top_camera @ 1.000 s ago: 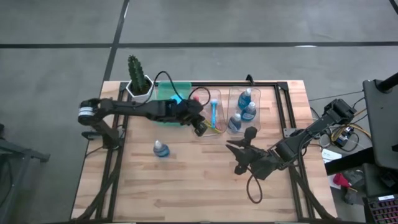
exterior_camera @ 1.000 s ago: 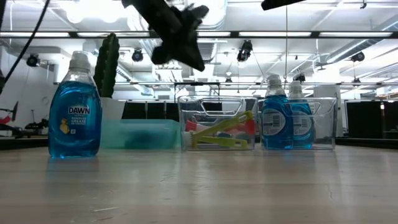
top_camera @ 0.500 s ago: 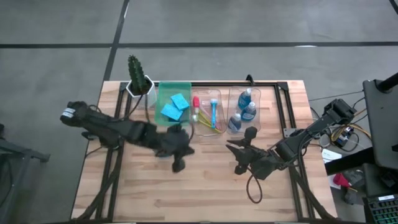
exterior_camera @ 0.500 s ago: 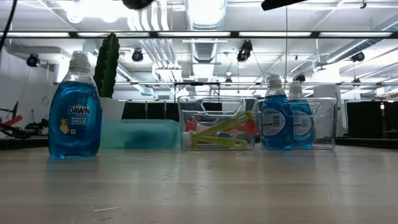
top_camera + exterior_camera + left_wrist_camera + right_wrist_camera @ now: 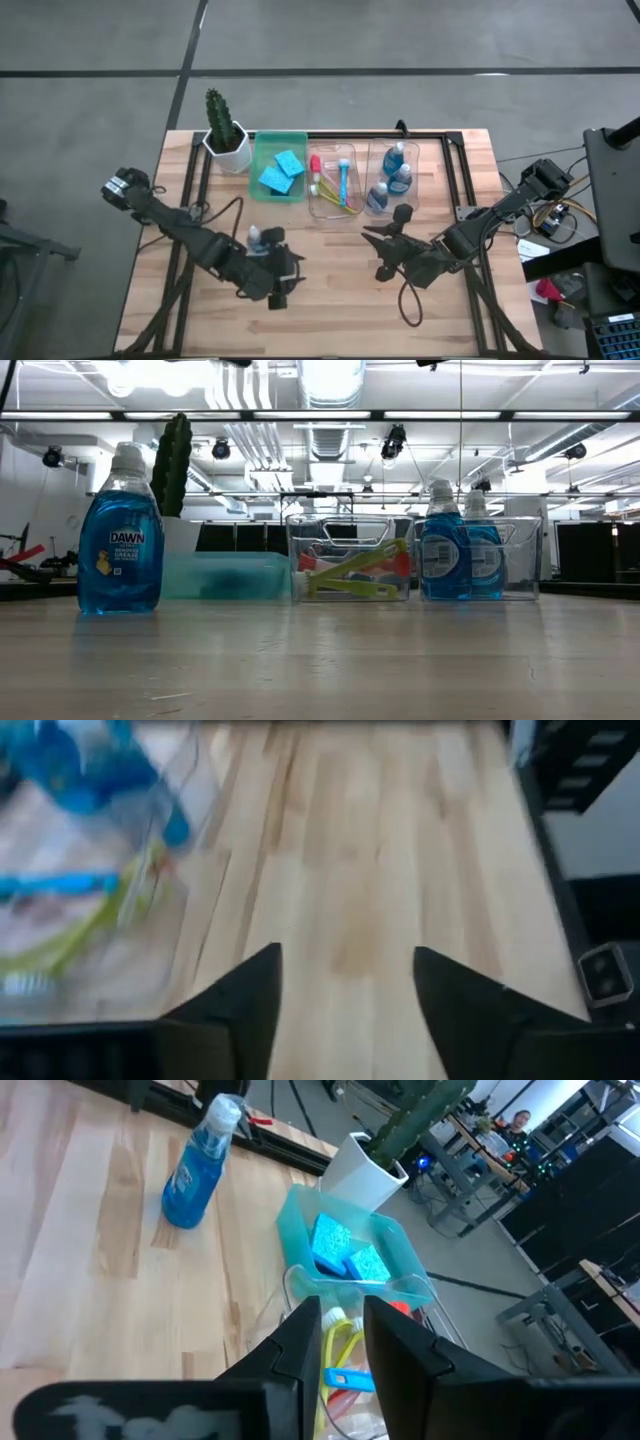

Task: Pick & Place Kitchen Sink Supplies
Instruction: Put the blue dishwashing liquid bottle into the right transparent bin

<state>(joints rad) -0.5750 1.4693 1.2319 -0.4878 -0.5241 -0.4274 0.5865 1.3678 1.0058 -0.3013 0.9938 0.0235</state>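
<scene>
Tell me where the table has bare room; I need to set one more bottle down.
Bare wood spans the near edge, between the left gripper and right gripper. The far edge is crowded: cactus, green bin, two clear bins. A lone bottle stands by the left gripper.

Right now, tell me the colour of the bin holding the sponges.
Translucent green bin, holding blue sponges; the high view shows it best.

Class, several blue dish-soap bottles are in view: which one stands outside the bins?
The blue dish-soap bottle with a pale cap standing alone on the wooden table, beside the left gripper. The other bottles sit in the clear plastic bin.
</scene>
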